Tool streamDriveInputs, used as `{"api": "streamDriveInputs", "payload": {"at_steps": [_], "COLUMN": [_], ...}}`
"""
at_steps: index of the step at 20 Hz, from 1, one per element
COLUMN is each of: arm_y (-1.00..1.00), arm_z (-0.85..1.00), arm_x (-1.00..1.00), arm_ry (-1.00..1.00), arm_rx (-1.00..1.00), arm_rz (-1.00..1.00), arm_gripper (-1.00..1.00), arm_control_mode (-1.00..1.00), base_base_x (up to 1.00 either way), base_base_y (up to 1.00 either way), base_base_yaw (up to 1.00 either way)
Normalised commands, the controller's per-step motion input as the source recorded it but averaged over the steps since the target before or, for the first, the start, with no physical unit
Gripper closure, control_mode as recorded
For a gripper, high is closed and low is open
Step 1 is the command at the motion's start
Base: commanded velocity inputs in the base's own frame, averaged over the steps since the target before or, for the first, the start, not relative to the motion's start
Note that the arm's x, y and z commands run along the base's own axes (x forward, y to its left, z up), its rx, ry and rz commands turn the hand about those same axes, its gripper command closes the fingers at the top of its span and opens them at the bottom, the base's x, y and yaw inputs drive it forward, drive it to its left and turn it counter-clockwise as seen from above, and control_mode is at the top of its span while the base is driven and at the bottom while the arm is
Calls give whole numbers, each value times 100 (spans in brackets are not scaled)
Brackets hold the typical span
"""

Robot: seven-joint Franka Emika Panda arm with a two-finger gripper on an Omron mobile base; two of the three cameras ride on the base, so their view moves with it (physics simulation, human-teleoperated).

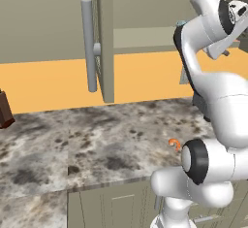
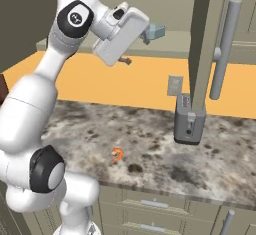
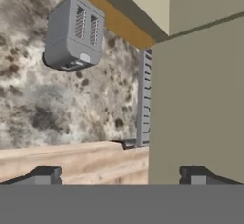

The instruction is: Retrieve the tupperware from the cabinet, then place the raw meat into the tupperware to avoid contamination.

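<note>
Right base view | raw meat (image 2: 117, 155): orange-red, hook-curled, on counter | hand (image 3: 121, 174): wide open, empty

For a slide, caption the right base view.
Arm raised with open gripper near the cabinet shelf holding the tupperware; meat and toaster on the counter.

A speckled stone desk (image 1: 72, 144) in grey, brown and cream runs across the kitchen. A grey boxy toaster (image 2: 189, 120) stands upright on it near the back wall, its two slots (image 3: 86, 24) visible from above in the hand view. At the far left edge of the left base view, a dark brown block (image 1: 5, 109) sits on the desk, partly cut off. Behind the desk, an orange wall band (image 1: 48, 81) stretches sideways. Below the front edge are beige drawers (image 2: 150, 209) with grey handles.
</note>
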Motion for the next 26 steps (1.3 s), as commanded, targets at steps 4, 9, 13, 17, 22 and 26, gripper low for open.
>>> {"api": "streamDriveInputs", "payload": {"at_steps": [4,9,13,17,22,26], "arm_y": [28,31,31,22,17,10], "arm_z": [24,3,0,-5,-16,-15], "arm_x": [55,51,32,47,58,49], "arm_ry": [-3,0,-2,-2,0,-7], "arm_rx": [9,19,9,0,-2,-7], "arm_rz": [6,9,12,13,14,10], "arm_gripper": [-100,-100,-100,-100,-100,-100], "arm_control_mode": [-100,-100,-100,-100,-100,-100], "base_base_x": [0,0,0,0,0,0], "base_base_y": [0,0,0,0,0,0], "base_base_yaw": [0,0,0,0,0,0]}}
